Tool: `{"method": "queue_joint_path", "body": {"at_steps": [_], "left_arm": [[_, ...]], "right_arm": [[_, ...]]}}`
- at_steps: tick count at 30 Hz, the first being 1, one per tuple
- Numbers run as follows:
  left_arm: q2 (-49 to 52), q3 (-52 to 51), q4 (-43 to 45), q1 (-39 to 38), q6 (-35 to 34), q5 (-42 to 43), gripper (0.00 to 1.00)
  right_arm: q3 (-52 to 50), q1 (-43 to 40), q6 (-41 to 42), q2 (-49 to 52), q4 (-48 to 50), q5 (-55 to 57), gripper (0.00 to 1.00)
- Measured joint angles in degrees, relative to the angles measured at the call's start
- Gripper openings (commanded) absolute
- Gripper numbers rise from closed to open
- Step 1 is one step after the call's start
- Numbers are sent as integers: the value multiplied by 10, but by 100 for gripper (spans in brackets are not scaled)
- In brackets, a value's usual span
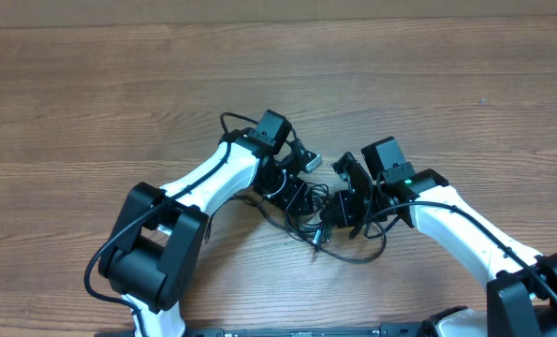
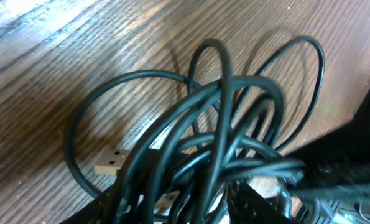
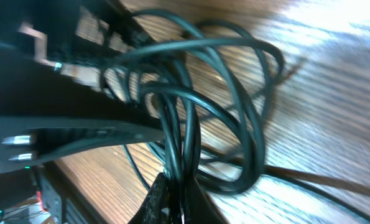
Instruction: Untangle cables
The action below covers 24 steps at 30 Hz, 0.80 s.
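The cables (image 1: 308,220) are seen as a black tangle on the wooden desk (image 1: 119,94), just below the middle of the overhead frame. They lie between the two arms, which reach in from the lower left and lower right corners. One loose loop is spread out on the desk at the lower right of the tangle.

The left fingers (image 1: 294,192) are set at the upper left edge of the tangle. In the left wrist view they are seen partly spread at the bottom edge of the frame. A bundle of strands (image 2: 224,106) is gripped in the gap between them, and its loops are fanned upward across the middle of that frame. A flat, silver-tipped plug (image 2: 110,160) is shown at the lower left, just beside the bundle.

The right fingers (image 1: 342,211) are placed at the right edge of the tangle. In the right wrist view they are seen pressed together at the bottom centre (image 3: 173,200). A few strands (image 3: 188,124) are pinched between them, and the remaining loops are spread toward the upper right of that frame.
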Motion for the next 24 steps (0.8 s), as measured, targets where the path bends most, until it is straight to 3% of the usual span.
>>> {"method": "queue_joint_path", "body": {"at_steps": [4,16,24], "left_arm": [[0,0,-1,0,-2,-9,4],[0,0,-15,3,1,-15,4],[0,0,-15,44,1,-28,4]], "right_arm": [[1,0,0,0,3,-12,4],[6,0,0,1,-43,37,4],[13,0,83,1,-144,274,4]]}}
